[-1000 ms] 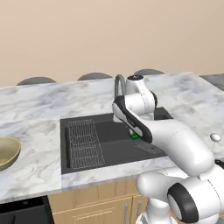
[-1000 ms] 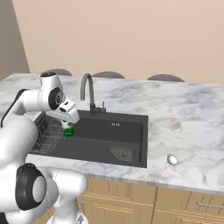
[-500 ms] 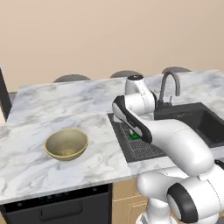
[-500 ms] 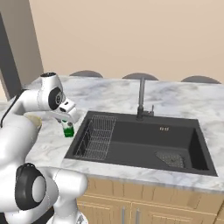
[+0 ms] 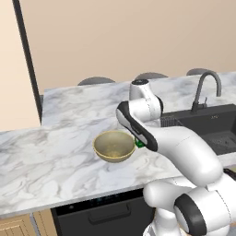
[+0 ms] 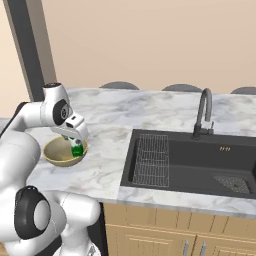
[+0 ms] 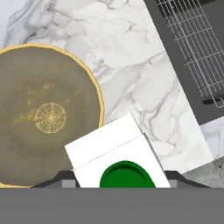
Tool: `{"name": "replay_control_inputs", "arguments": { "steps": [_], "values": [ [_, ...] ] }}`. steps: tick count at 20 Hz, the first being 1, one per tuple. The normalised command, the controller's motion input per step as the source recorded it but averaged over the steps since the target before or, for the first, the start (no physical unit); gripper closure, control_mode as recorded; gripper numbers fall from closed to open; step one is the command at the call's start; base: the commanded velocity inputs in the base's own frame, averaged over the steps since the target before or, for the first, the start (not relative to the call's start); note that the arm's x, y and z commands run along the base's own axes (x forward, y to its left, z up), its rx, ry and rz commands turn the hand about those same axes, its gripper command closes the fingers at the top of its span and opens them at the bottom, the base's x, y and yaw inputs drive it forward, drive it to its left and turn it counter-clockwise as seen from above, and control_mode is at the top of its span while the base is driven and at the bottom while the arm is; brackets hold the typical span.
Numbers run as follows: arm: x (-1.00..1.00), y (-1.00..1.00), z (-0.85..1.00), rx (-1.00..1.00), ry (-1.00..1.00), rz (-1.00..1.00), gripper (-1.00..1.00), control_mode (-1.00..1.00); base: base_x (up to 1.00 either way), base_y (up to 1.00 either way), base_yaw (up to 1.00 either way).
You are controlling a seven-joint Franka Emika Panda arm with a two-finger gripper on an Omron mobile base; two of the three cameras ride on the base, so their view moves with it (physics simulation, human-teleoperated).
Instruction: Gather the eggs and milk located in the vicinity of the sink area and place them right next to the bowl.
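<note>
The gripper (image 6: 76, 143) grips the milk carton (image 7: 118, 155) above the bowl's (image 7: 46, 116) rim — apparently over counter (image 7: 144, 92).

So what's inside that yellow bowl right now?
Nothing visible: the bowl's worn gold bottom looks bare. The milk carton in the gripper covers part of its near rim, so that part stays unseen.

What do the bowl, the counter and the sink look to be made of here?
The bowl: dull gold, likely brushed metal, going by its mottled sheen and thin rim. The counter: polished marble or marble-look stone, white with grey veins. The sink: matte black, metal or composite; unclear.
</note>
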Motion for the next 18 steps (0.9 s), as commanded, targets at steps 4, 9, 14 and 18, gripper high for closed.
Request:
{"name": "replay_control_inputs", "arguments": {
  "steps": [4, 9, 14, 18],
  "values": [
    [0.05, -0.04, 0.00, 0.00, -0.01, 0.04, 1.00, -1.00, 0.00, 0.00, 0.00],
    [0.16, -0.71, -0.02, 0.00, 0.00, 0.28, 1.00, -1.00, 0.00, 0.00, 0.00],
    [0.37, -0.70, -0.04, 0.01, -0.01, 0.41, 1.00, -1.00, 0.00, 0.00, 0.00],
    [0.38, -0.38, -0.34, 0.06, 0.00, 0.65, 1.00, -1.00, 0.00, 0.00, 0.00]
  ]
}}
